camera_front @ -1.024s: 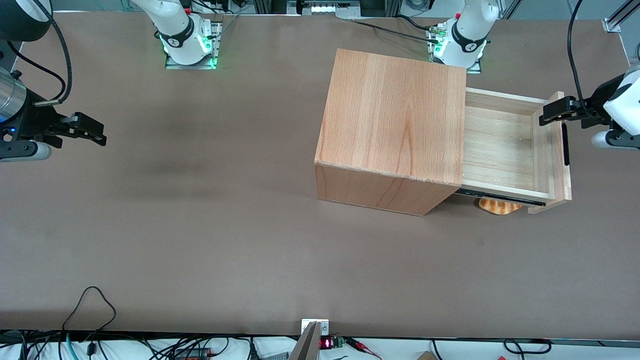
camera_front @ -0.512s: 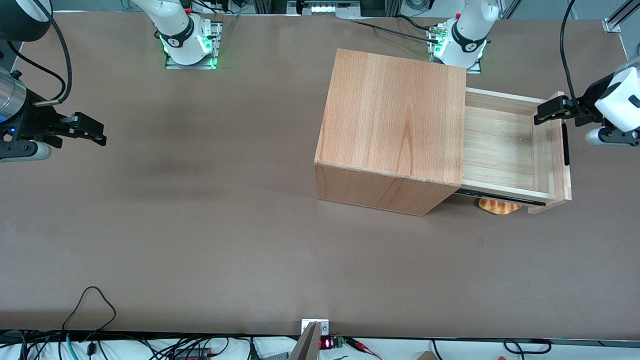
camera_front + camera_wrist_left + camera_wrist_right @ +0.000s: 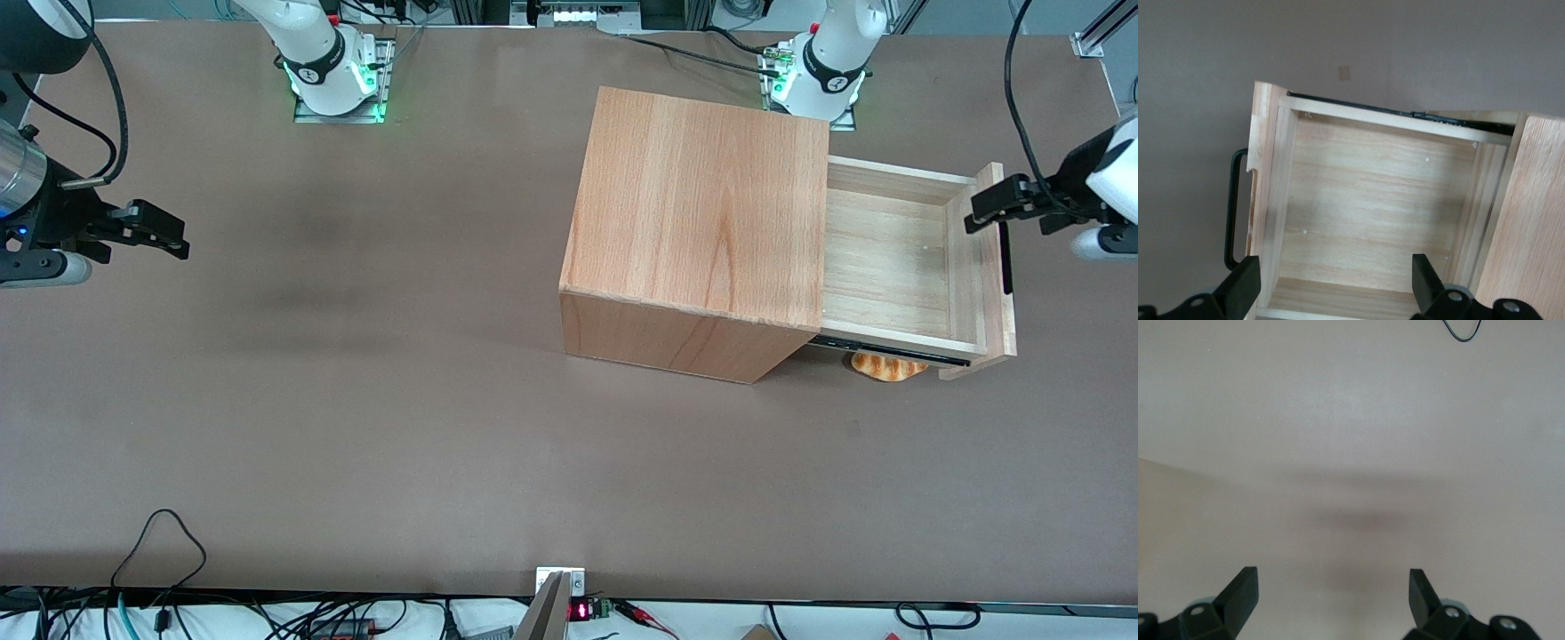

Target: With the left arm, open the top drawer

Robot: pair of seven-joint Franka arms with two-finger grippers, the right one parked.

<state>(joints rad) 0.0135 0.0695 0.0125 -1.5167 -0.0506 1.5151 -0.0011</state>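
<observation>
Front view: hand (image 3: 989, 205), fingers apart, above pulled-out top drawer (image 3: 889, 262); bread (image 3: 886, 365) underneath.

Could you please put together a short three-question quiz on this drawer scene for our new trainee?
1. True or false: the top drawer is pulled out of the wooden cabinet.
2. Is the left arm's pincer open or shut, and does it hold the black bar handle?
3. What lies on the table under the pulled-out drawer? A) a bread loaf B) a cup C) a sponge

Key
1. True; its bare tray shows.
2. Open; it hangs above the drawer's front panel, holding nothing.
3. A, the bread loaf.
</observation>
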